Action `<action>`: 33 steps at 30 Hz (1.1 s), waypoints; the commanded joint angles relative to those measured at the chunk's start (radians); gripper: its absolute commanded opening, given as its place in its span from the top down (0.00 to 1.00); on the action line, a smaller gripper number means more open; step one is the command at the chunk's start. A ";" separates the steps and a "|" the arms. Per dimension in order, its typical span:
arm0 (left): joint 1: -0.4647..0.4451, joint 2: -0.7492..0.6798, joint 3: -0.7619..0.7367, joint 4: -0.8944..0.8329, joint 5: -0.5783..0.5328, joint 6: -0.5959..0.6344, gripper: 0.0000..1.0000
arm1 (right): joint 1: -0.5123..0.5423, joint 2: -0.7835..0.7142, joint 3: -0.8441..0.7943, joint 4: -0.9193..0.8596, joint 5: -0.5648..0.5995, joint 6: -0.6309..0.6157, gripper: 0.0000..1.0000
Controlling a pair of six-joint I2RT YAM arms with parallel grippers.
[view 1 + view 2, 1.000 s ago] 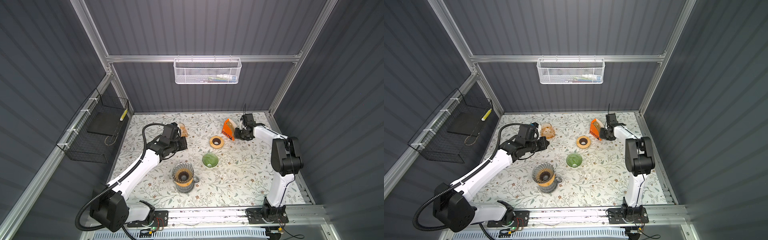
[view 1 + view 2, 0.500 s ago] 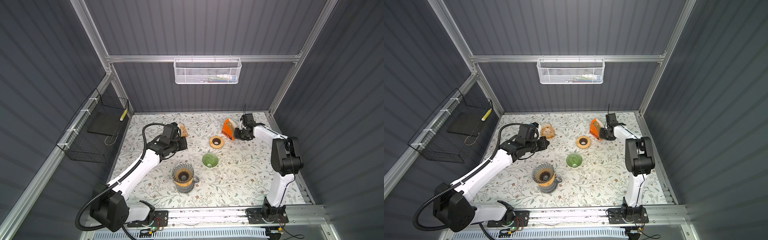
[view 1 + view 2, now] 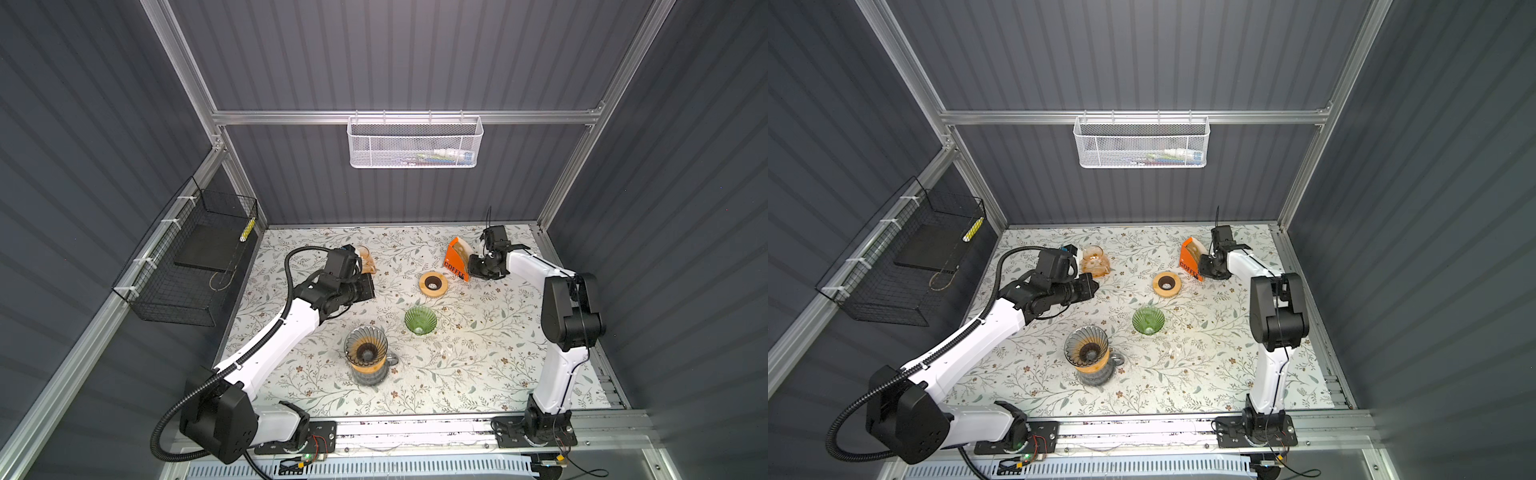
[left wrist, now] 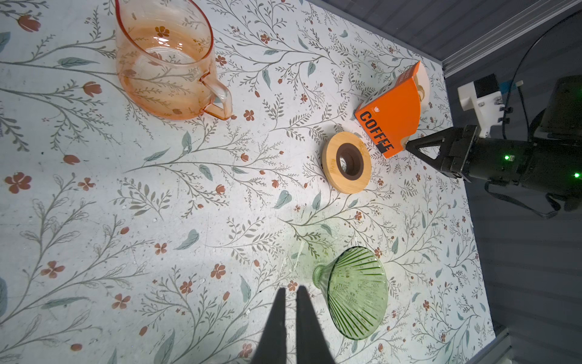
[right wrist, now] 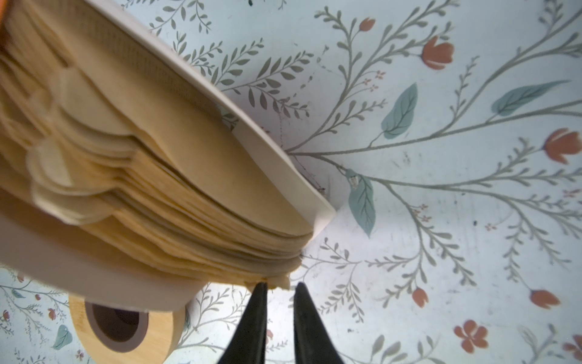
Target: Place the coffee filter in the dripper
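Right gripper (image 5: pixel 280 286) is nose-on to the filter stack (image 5: pixel 141 189) in the orange box (image 3: pixel 456 262). Its tips sit at the stack's lowest corner, the sheets fan away from them edge-on, and the box mouth faces that arm. The fingers (image 5: pixel 252 315) are narrowly parted with the paper corner right at the gap; can't tell if a sheet is pinched or only touched. So the filter is in the box, not in a dripper. Left gripper (image 4: pixel 291 288) is clenched on nothing, hovering near the green dripper (image 4: pixel 356 302), which stands mouth up. Smoky dripper (image 3: pixel 365 347) stands upright on a jug (image 3: pixel 368 372) toward the front (my guess at the easier target). Both drippers are well apart from the box, and the wooden ring (image 3: pixel 433 284) sits just beside it, likely in the path. Floral table cover (image 3: pixel 478 353) is flat with plenty of free room. Main risk: lifting several sheets.
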 commanded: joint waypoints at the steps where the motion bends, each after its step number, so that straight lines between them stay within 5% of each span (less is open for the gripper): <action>1: -0.003 0.005 0.026 0.011 0.005 0.019 0.90 | 0.005 0.031 0.025 -0.018 0.000 0.005 0.81; 10: -0.003 0.003 0.029 0.004 -0.001 0.027 0.90 | 0.009 0.043 0.044 -0.030 0.001 0.009 0.83; 20: -0.003 -0.003 0.022 0.004 -0.004 0.032 0.90 | 0.016 0.041 0.059 -0.041 0.003 0.015 1.00; 33: -0.003 -0.013 0.014 0.006 -0.007 0.032 0.90 | 0.024 -0.014 0.009 -0.045 0.027 0.019 1.00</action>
